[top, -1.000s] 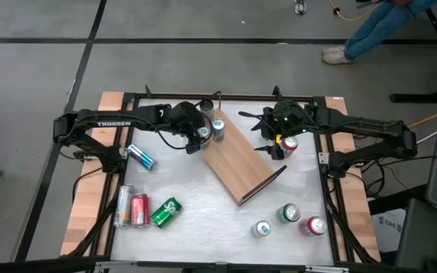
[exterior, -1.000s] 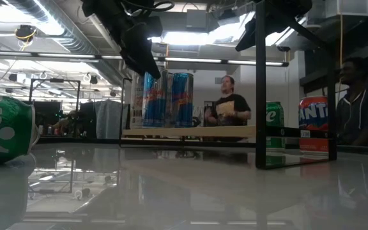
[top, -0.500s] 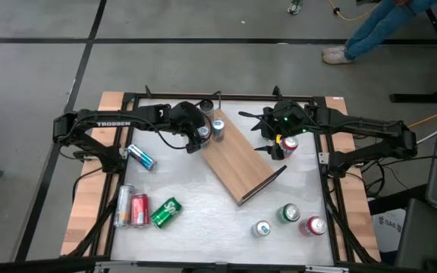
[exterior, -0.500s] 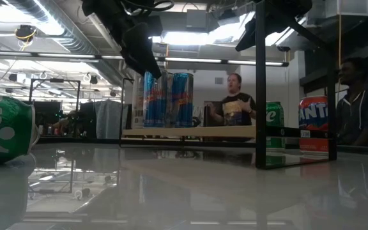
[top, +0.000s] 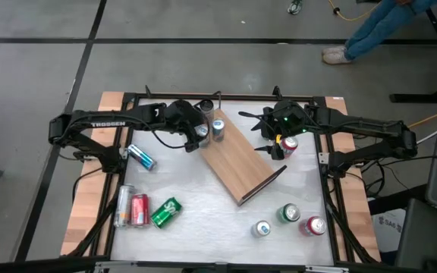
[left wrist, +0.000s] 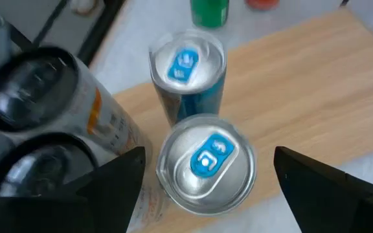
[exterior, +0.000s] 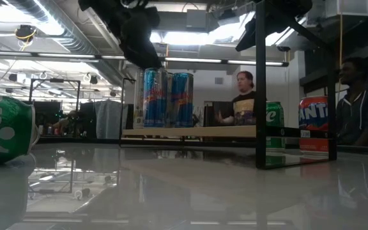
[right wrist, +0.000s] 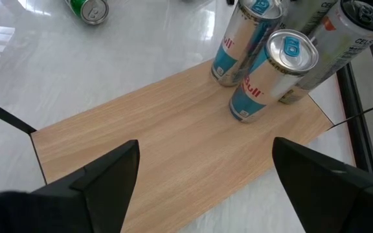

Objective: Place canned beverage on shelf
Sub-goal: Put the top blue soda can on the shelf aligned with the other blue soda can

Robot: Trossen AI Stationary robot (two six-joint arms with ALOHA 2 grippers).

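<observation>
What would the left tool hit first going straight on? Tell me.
Probably the nearer blue can standing on the shelf; the open left tool points right at its top, fingers either side.

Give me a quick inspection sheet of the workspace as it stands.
Surface: white tabletop, glossy.
Job's things: shelf lies diagonally; two blue-and-silver cans stand upright at its far end.
Clutter: cans lying at the table's left, upright cans near the right corner, a red can under the right arm, pale tall cans on the shelf.
Grippers: left gripper open over a shelf can; right gripper open above the board.
Cables: along the frame's right side.
Surroundings: people beyond the table.
</observation>
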